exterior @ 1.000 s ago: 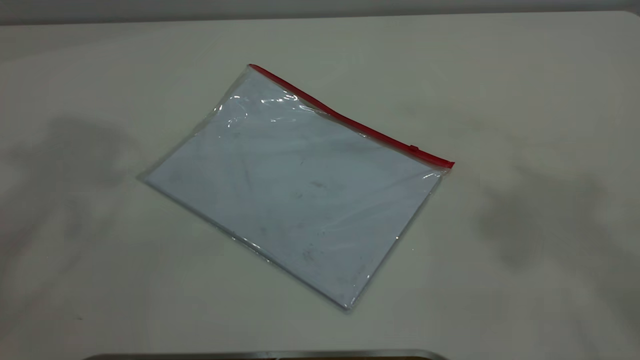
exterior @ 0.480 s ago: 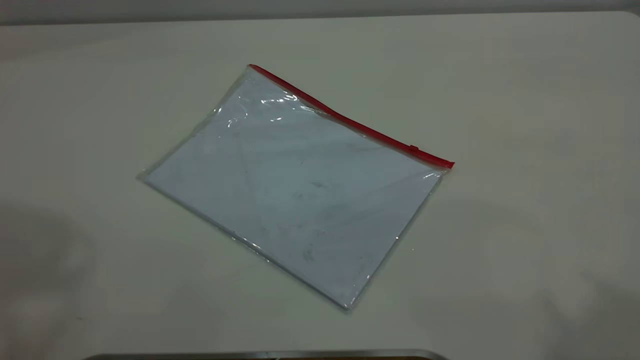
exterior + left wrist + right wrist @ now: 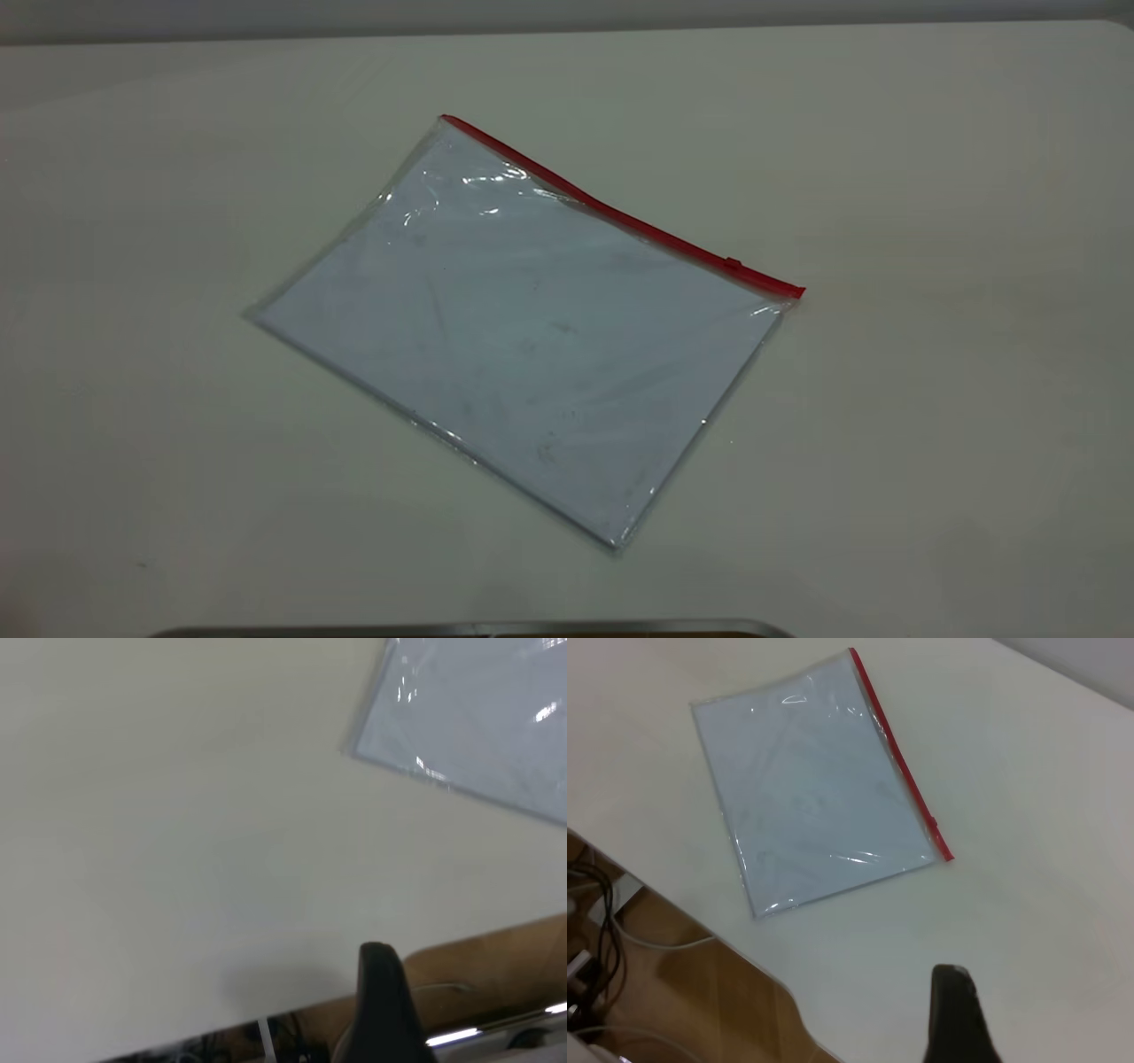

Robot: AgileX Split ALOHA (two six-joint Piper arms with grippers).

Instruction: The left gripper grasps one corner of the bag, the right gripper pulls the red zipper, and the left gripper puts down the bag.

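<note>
The bag [image 3: 523, 337], a clear pouch with a white sheet inside, lies flat on the white table [image 3: 930, 177]. The red zipper [image 3: 620, 217] runs along its far edge, and its small slider tab [image 3: 733, 264] sits near the right corner of the bag [image 3: 797, 291]. Neither gripper shows in the exterior view. In the left wrist view a black part of my left gripper [image 3: 383, 1010] is over the table's edge, far from the bag [image 3: 478, 718]. In the right wrist view my right gripper [image 3: 957, 1019] is above bare table, apart from the bag [image 3: 815, 788] and its zipper [image 3: 899, 753].
A grey metal edge [image 3: 469, 629] runs along the near side of the exterior view. Past the table's edge lie a wooden floor [image 3: 700, 1001] and cables [image 3: 594, 895]. White table top surrounds the bag on all sides.
The dark shadows on the table to the left and right of the bag have slid toward the near side and faded. The bag has not moved.
</note>
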